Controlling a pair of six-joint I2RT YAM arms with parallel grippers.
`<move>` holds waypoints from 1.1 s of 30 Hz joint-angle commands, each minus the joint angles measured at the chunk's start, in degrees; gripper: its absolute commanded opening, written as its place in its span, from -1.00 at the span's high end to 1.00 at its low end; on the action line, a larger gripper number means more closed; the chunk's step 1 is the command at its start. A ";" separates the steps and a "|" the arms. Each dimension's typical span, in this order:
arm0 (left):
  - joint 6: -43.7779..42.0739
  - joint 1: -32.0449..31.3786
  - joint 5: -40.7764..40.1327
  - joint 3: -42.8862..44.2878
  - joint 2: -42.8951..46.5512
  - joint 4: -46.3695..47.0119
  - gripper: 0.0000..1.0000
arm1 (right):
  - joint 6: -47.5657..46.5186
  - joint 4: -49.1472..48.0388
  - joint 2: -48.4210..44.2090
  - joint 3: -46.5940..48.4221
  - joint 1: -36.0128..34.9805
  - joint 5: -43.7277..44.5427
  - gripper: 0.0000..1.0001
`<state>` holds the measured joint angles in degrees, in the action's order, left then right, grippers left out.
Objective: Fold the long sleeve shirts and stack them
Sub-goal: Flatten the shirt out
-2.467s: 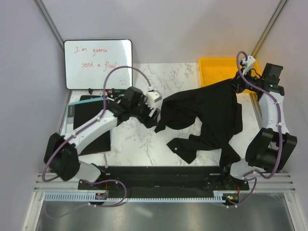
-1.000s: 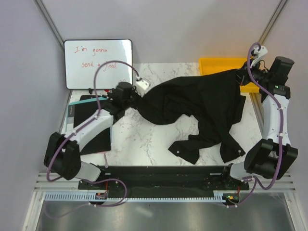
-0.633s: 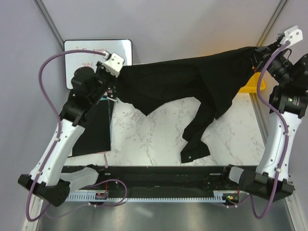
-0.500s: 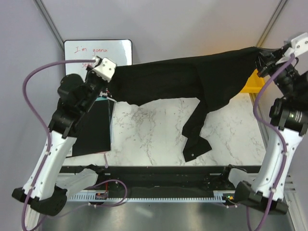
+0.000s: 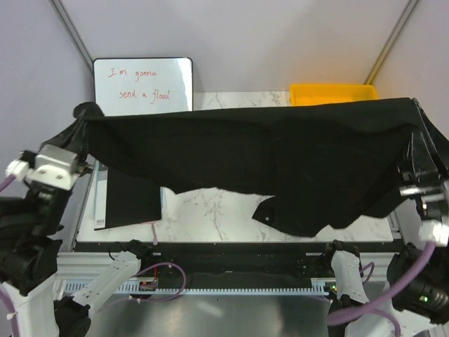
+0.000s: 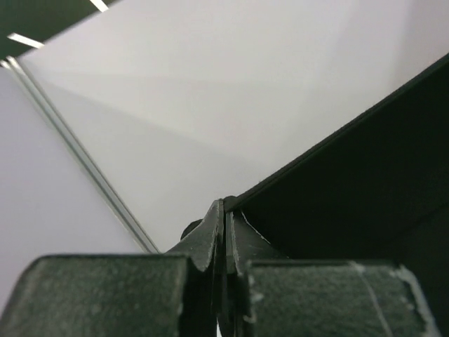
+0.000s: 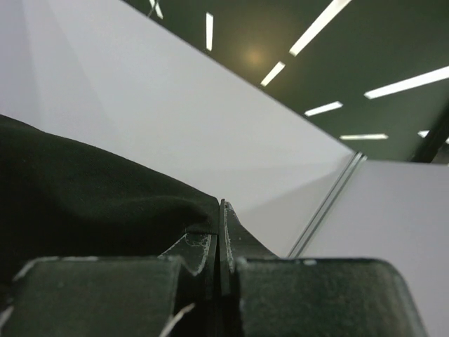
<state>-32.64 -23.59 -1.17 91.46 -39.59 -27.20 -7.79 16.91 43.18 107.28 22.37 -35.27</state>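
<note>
A black long sleeve shirt (image 5: 280,161) hangs stretched wide in the air above the table, close to the top camera. A sleeve end with a small pale button (image 5: 270,216) droops at its lower edge. My left gripper (image 5: 84,114) is shut on the shirt's left corner, and my right gripper (image 5: 417,107) is shut on its right corner. In the left wrist view the left gripper (image 6: 226,219) has its jaws pressed together on the cloth edge (image 6: 365,189). In the right wrist view the right gripper (image 7: 219,219) pinches the cloth (image 7: 84,196) the same way.
A whiteboard (image 5: 143,84) with red writing leans at the back left. A yellow bin (image 5: 330,93) stands at the back right, partly behind the shirt. A flat black board (image 5: 133,200) lies on the left of the marble table (image 5: 210,207).
Both arms have risen and spread far apart. The shirt has come off the table and now hangs stretched between the grippers, near the camera.
</note>
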 commanded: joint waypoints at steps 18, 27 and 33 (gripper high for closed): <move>-0.23 0.57 -1.21 -24.83 -19.62 17.87 0.97 | -16.62 7.10 9.19 -35.98 0.04 -10.87 1.00; 0.65 2.15 5.39 -22.39 -53.59 26.94 0.97 | -26.04 -4.05 29.14 -48.57 -9.88 -3.85 1.00; 0.30 2.41 7.94 -6.31 -71.04 17.45 0.96 | -24.99 -11.89 45.13 -47.53 -13.32 5.28 1.00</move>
<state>-32.23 -21.54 3.70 75.20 -104.29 -7.42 -31.16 13.80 80.77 57.98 9.85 -36.40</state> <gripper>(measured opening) 0.025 0.010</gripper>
